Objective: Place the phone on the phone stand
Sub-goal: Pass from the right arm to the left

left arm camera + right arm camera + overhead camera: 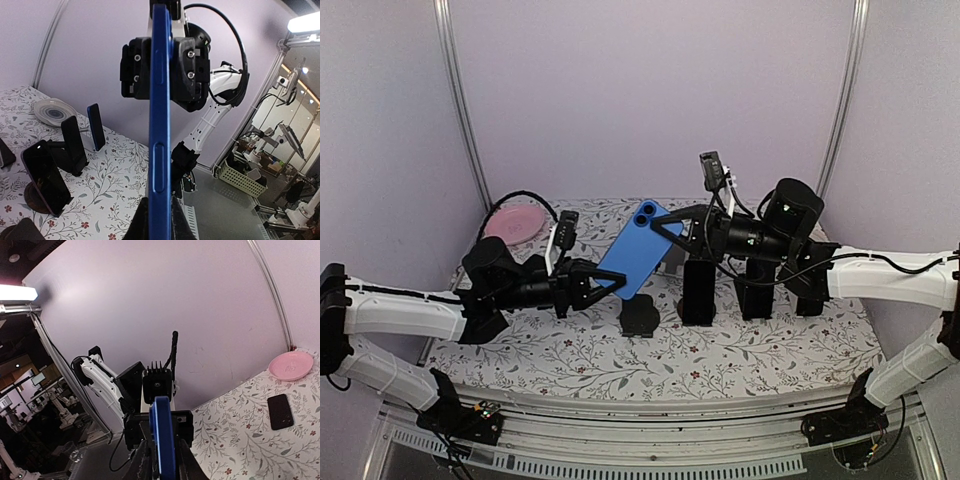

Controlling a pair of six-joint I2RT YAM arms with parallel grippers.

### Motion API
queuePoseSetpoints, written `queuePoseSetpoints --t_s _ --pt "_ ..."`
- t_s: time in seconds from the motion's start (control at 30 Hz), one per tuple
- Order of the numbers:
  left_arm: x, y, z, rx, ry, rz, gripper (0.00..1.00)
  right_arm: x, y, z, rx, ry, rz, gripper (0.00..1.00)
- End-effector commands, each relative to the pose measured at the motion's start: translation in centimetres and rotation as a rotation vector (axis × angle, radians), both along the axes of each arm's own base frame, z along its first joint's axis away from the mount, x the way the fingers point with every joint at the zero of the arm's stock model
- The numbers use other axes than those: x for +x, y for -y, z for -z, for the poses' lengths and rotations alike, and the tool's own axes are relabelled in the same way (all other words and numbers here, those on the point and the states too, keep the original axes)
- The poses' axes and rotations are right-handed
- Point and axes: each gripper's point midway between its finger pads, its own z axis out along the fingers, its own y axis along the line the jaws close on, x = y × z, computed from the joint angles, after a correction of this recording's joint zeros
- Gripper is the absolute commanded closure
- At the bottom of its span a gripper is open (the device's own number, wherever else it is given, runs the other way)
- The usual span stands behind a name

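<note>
The blue phone [638, 250] hangs tilted in the air above the middle of the table, held at its lower end. My left gripper [610, 283] is shut on its lower left corner, and my right gripper [670, 232] is opening at its upper right edge. The left wrist view shows the phone [160, 125] edge-on between the fingers of that gripper [159, 210]. In the right wrist view the phone [164, 440] also stands edge-on in that gripper [164, 460]. A low black phone stand [640, 315] sits just below the phone. I cannot tell whether it holds anything.
More black stands [698, 290] [755, 290] line up to the right on the floral table. Dark phones lean on stands [45, 182] [75, 145]. A pink plate [515, 222] sits at the back left, with a black phone [280, 411] lying flat near it.
</note>
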Motion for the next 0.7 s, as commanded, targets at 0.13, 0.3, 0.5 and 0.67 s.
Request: queuePoseSetpoints --t_s 0.13,0.3,0.5,0.67 --pt "1.4 -0.7 -0.9 0.026 0.061 -0.165 1.00 0.8 0.3 -1.6 0.037 0.006 0.067 0.43" --pt "3.3 -2.0 -0.1 0.118 0.099 -0.345 1.00 2.4 0.9 -0.8 0.009 -0.045 0.168 0.15" --pt "5.0 -3.2 0.6 0.284 0.225 -0.582 1.00 4.5 1.8 0.6 -0.035 -0.148 0.300 0.01" --pt "6.1 -4.2 0.3 0.455 0.367 -0.831 1.00 4.6 1.8 0.9 -0.026 -0.221 0.302 0.01"
